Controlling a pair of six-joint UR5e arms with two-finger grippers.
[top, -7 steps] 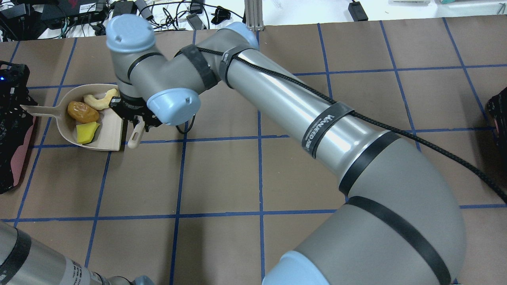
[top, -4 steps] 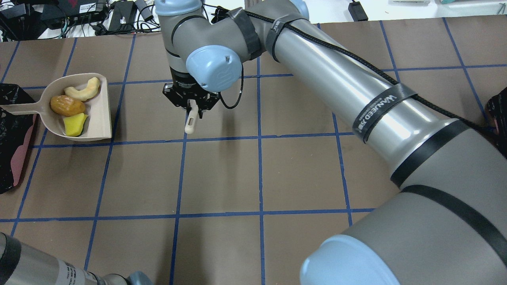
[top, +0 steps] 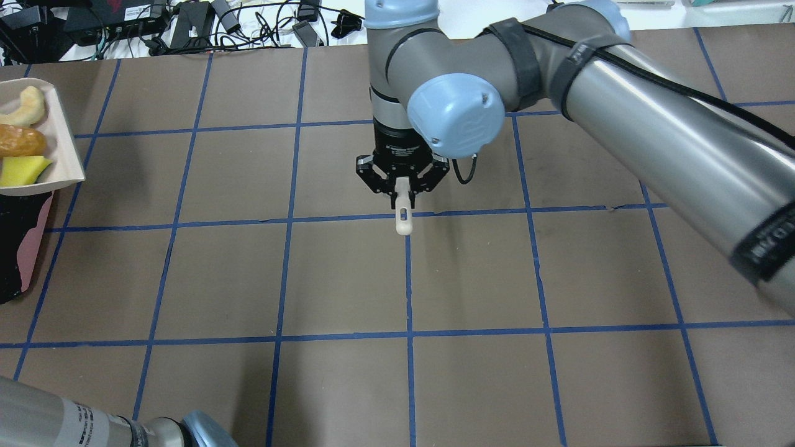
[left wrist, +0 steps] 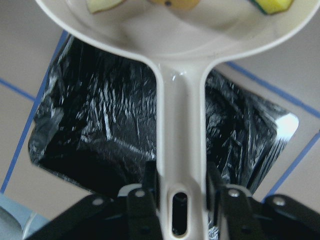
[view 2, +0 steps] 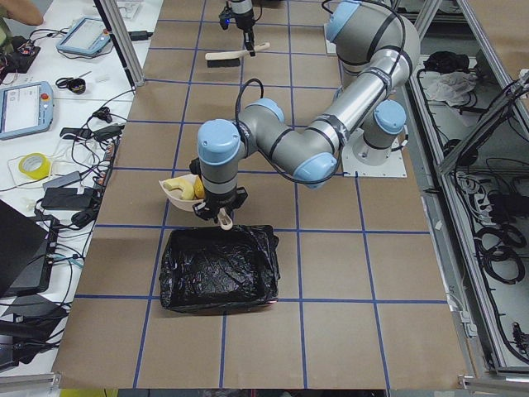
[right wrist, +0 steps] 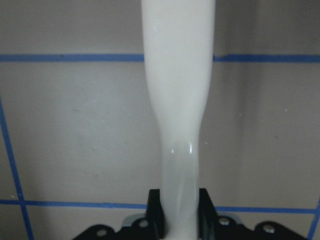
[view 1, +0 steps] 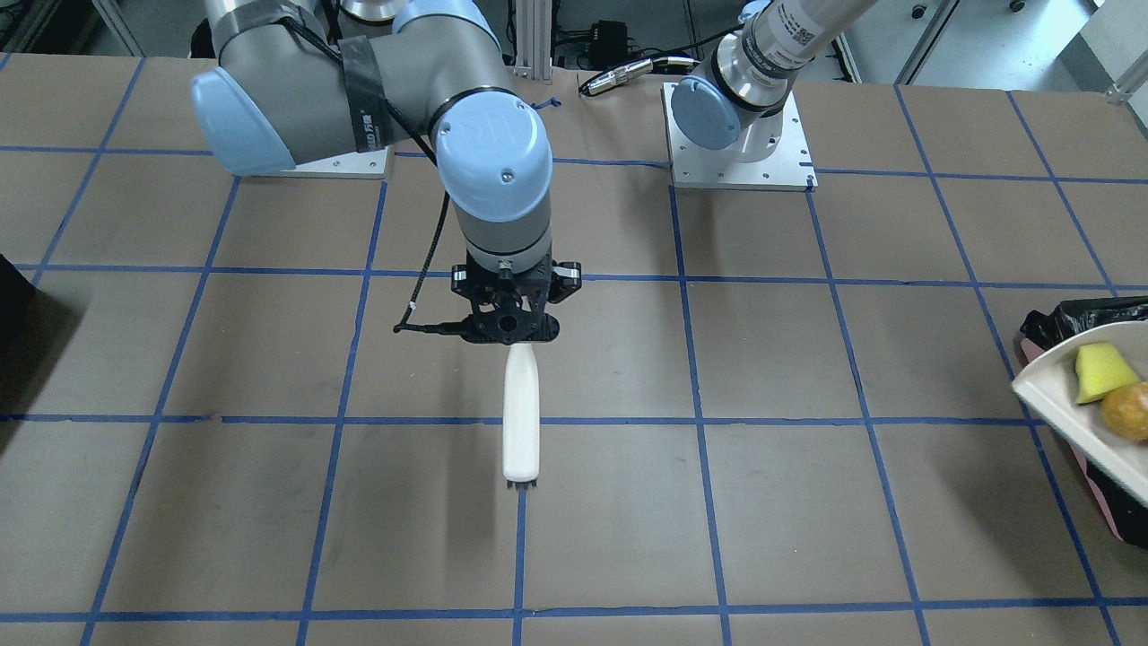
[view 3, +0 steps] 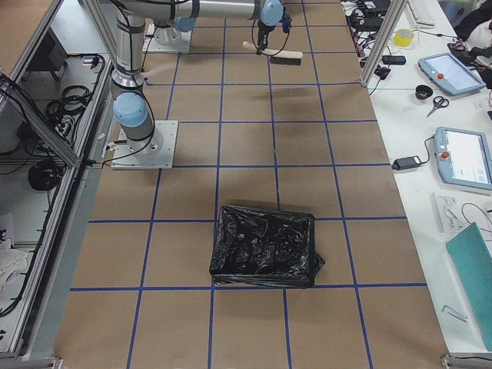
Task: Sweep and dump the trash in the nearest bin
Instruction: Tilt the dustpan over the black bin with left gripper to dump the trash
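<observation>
The trash lies in a beige dustpan (top: 59,155): a pale curved scrap (top: 26,105), an orange lump (top: 18,141) and a yellow spongy wedge (top: 22,171). The dustpan hangs over the pink-sided bin (top: 31,248) with its black bag, seen right below it in the left wrist view (left wrist: 95,130). My left gripper (left wrist: 180,197) is shut on the dustpan handle (left wrist: 180,125). My right gripper (top: 402,184) is shut on a white brush (view 1: 521,422) and holds it above the table's middle. The dustpan (view 1: 1063,399) also shows in the front-facing view.
A second black-bagged container (view 3: 265,246) stands near the table's end on my right, its edge at the overhead view's right side (top: 784,167). Cables and devices (top: 186,18) lie beyond the far edge. My left arm (top: 74,422) enters at the lower left.
My right gripper has carried the brush rightward, from beside the dustpan to the table's middle. The dustpan with the trash has moved left and up, over the bin.
</observation>
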